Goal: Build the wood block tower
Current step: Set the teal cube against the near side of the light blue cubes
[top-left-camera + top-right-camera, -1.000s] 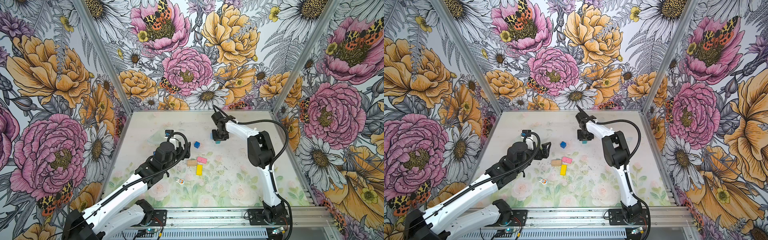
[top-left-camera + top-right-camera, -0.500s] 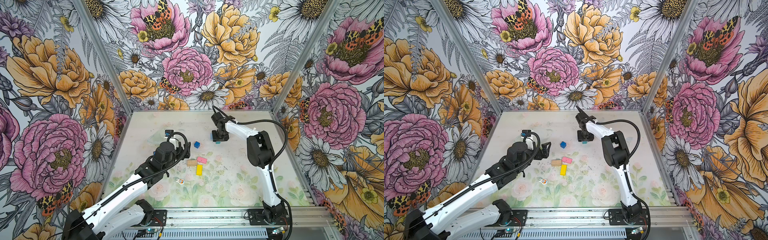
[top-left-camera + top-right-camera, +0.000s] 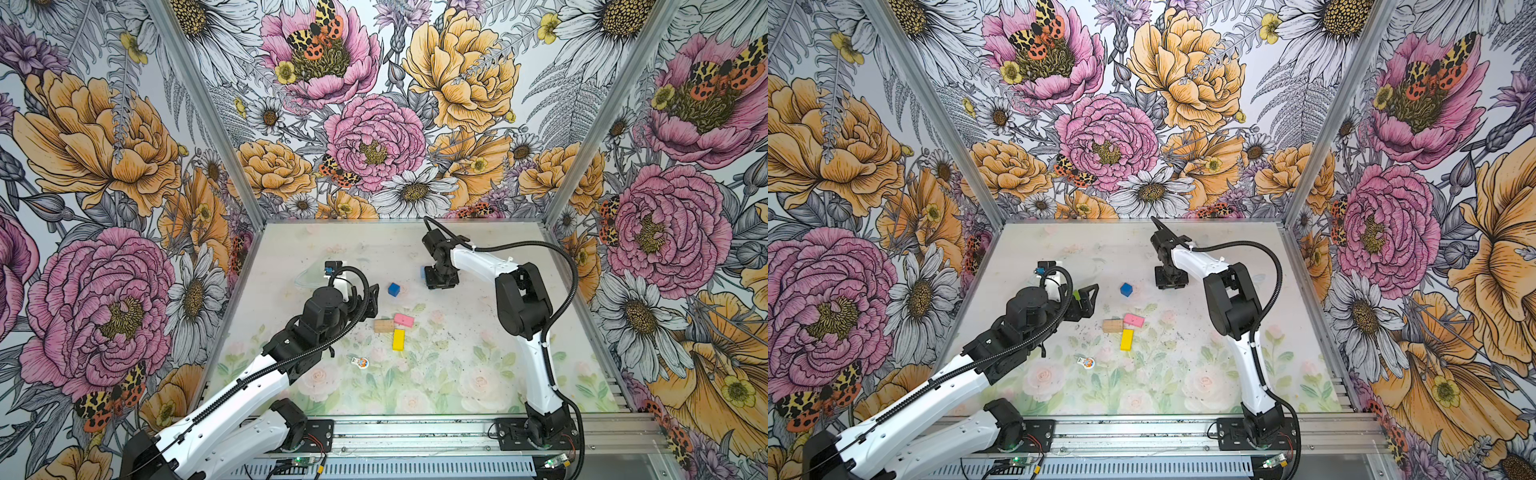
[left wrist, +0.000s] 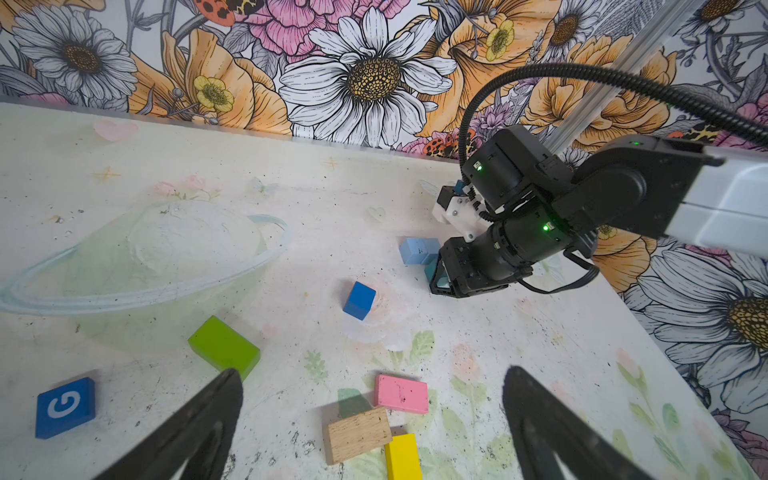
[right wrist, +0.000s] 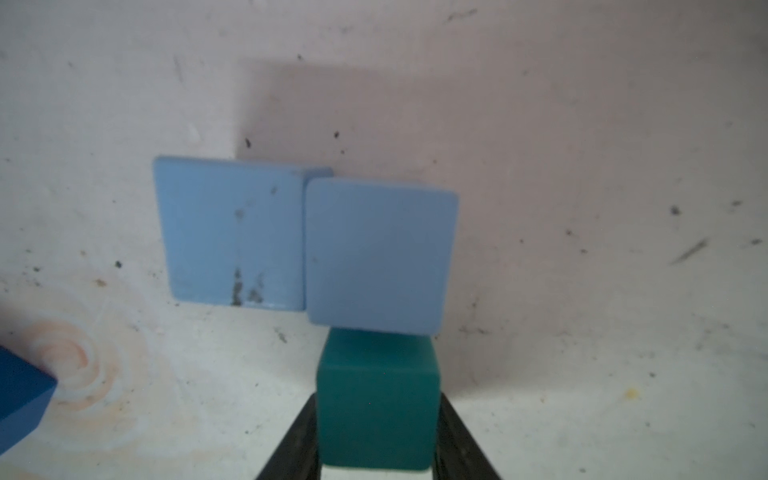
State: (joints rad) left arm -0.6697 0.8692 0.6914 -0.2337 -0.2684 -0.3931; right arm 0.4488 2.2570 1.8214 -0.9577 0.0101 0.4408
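Across both top views, table (image 3: 478,374) is walled by floral panels on three sides, metal rail along the near edge. Right gripper (image 3: 441,277) points down toward the far middle, a sliver of light blue cube (image 3: 422,272) showing at its side. Dark blue cube (image 3: 394,289) sits alone just nearer, clear of it. Pink brick (image 3: 404,320), bare-wood brick (image 3: 383,325) and yellow brick (image 3: 398,339) cluster mid-table; whether they touch is hard to tell from up here. Left gripper (image 3: 372,296) hangs beside that cluster, jaws spread wide, nothing between them. A small sticker (image 3: 360,362) lies nearer the rail. Wide bare table on the right side and along the near edge. In a top view a bit of green brick (image 3: 1076,295) peeks beside the left gripper (image 3: 1090,297).

Left wrist view: left gripper fingers (image 4: 195,432) stand far apart, empty. Green brick (image 4: 224,347) is close to one fingertip. A blue letter tile (image 4: 65,407) lies apart; a printed ringed planet (image 4: 137,266) lies beyond it. Pink, bare-wood and yellow bricks touch corner to corner. Right gripper (image 4: 442,280) is down at the light blue cubes (image 4: 419,250), a teal cube (image 4: 432,270) at its jaws.

Right wrist view: right gripper (image 5: 376,440) is narrow, clamped on the teal cube (image 5: 376,399) from both sides. That cube butts against one of two light blue cubes (image 5: 380,255) standing edge to edge. Dark blue cube (image 5: 23,399) sits at the frame edge, well apart. No tower stands yet.
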